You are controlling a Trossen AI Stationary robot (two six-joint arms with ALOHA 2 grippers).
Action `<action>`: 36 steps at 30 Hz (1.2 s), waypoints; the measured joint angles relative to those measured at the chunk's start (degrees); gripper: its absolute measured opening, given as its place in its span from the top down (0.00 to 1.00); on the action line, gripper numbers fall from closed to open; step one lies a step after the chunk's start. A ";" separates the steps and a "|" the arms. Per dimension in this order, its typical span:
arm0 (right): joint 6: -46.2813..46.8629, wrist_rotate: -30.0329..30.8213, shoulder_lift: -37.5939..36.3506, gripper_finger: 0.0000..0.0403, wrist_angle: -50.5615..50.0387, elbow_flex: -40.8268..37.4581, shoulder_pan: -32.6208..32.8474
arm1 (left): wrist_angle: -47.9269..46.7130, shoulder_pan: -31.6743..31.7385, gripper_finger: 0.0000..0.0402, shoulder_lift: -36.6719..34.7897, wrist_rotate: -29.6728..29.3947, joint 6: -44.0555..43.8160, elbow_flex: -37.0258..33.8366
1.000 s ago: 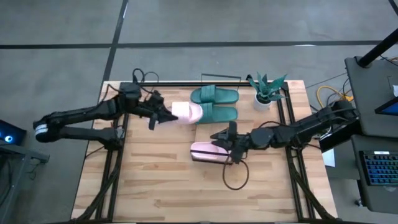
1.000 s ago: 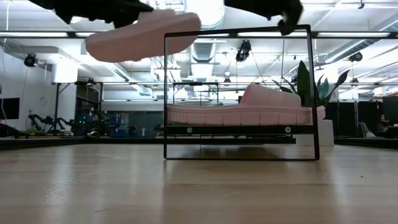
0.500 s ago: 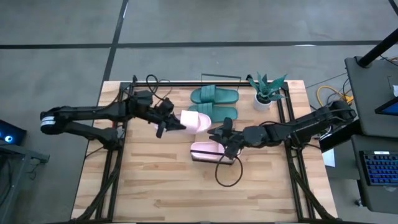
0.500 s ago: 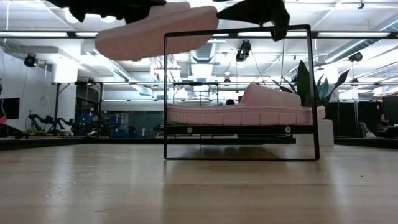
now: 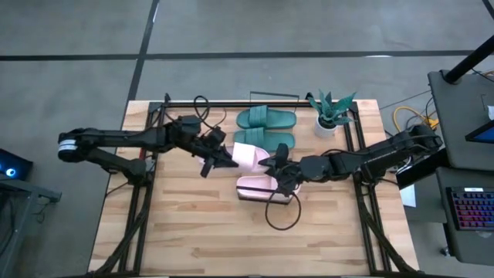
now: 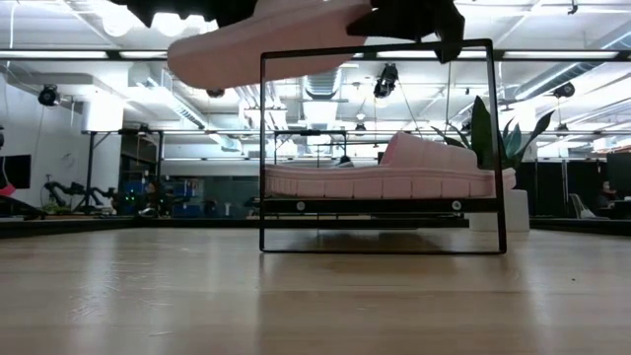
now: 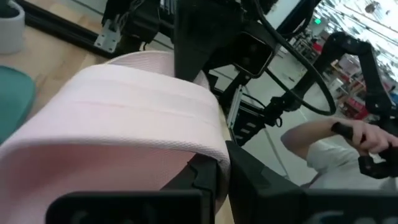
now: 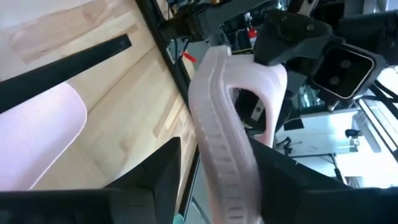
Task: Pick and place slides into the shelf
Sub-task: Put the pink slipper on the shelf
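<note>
My left gripper (image 5: 218,157) carries a pale pink slide (image 5: 248,154) in the air above the table's middle; the low view shows it high up (image 6: 266,44). My right gripper (image 5: 274,164) is open at the slide's right end, one finger on either side of its sole (image 8: 217,124). Whether those fingers touch it, I cannot tell. A second pink slide (image 6: 380,177) rests sole down on the shelf (image 6: 261,148), inside its black wire frame. Two teal slides (image 5: 266,119) (image 5: 272,140) lie side by side farther back. My left gripper is shut on the pink slide at the edge of its strap, coming level from the left. The strap (image 7: 124,112) fills its wrist view, its edge pinched between the fingers. The slide is lifted clear and points toward my right gripper.
A potted plant (image 5: 330,116) stands at the table's far right corner. A black cable loop (image 5: 282,216) hangs from my right arm. Bare tabletop (image 5: 193,232) spreads along the near side. A person shows beyond the table (image 7: 336,149).
My left gripper has carried the pink slide toward the table's right and slightly nearer, bringing its right end between my right gripper's fingers. My right gripper has edged left toward it. The slide on the shelf and the teal pair have stayed put.
</note>
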 joint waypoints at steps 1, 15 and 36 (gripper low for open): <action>0.20 0.00 0.00 0.60 0.06 0.00 0.00 | 0.02 -0.10 0.99 0.15 0.09 0.37 0.24; 0.91 0.02 0.00 0.93 -1.39 0.02 0.00 | 0.30 -0.33 0.89 -0.38 0.56 13.32 0.21; 22.13 2.54 -13.59 0.93 -14.71 -9.82 0.03 | -6.65 -0.52 0.40 -7.70 -0.32 20.24 -0.36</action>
